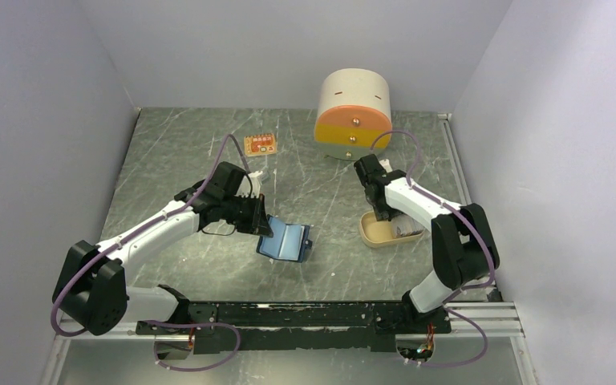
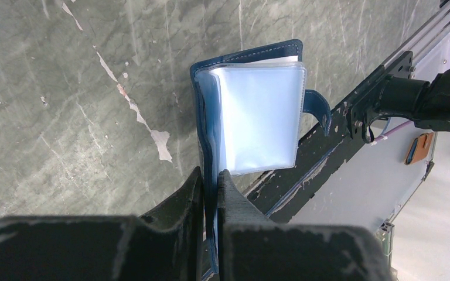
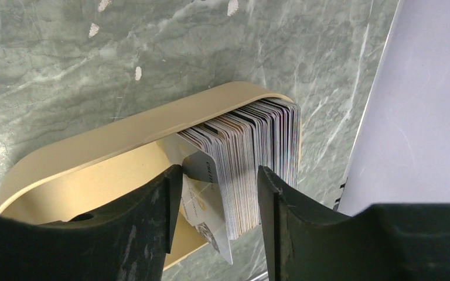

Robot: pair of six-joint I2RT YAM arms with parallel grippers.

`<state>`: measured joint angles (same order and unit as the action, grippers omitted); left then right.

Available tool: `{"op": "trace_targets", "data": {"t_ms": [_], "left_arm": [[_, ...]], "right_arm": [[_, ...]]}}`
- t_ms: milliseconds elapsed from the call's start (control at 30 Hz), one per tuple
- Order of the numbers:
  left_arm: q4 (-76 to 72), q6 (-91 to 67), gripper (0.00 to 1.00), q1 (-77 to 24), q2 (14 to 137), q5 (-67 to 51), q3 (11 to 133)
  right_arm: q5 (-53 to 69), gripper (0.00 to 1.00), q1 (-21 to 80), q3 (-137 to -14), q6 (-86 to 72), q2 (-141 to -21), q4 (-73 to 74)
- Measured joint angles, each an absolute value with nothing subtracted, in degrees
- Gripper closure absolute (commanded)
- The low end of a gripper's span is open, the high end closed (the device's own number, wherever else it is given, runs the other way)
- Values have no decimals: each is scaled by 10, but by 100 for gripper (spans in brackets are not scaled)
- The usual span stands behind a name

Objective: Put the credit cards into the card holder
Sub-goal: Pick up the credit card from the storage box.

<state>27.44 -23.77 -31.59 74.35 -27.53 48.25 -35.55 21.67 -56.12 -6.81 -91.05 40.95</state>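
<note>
The card holder is held open above the green marble table, dark navy outside with clear light-blue sleeves inside. My left gripper is shut on the edge of its cover. The credit cards stand on edge as a thick stack at one end of a shallow beige tray. One pale card leans loose from the stack. My right gripper is open and reaches down over the tray. Its jaws straddle the stack, and the left finger touches the leaning card.
A cream-and-orange round drawer unit stands at the back. A small orange tag lies at the back left. A metal rail runs along the table's right edge and a black rail along the front. Grey walls close in three sides.
</note>
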Motion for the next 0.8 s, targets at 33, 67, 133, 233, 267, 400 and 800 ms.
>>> {"op": "trace_targets", "data": {"t_ms": [33,67,133,233,267,400,800], "left_arm": [[274,-238,91,-316,743,-275,482],[274,-238,91,-316,743,-275,482],[274,-238,91,-316,743,-275,482],[275,-238,91,-316,740,-275,479],[275,-238,91,-316,739,-275,479],[275,-238,91,-316,737,-275,478],[275,-238,91,-316,730,-274,475]], "right_arm": [[-353,52,217,-561,-68,-910,409],[-350,54,217,-561,-69,-910,409],[-344,58,216,-561,-68,-909,408],[-338,62,216,-561,-69,-908,408],[-337,62,217,-561,-69,-907,408],[-336,65,217,-562,-69,-899,409],[-325,84,216,-574,-72,-881,418]]}}
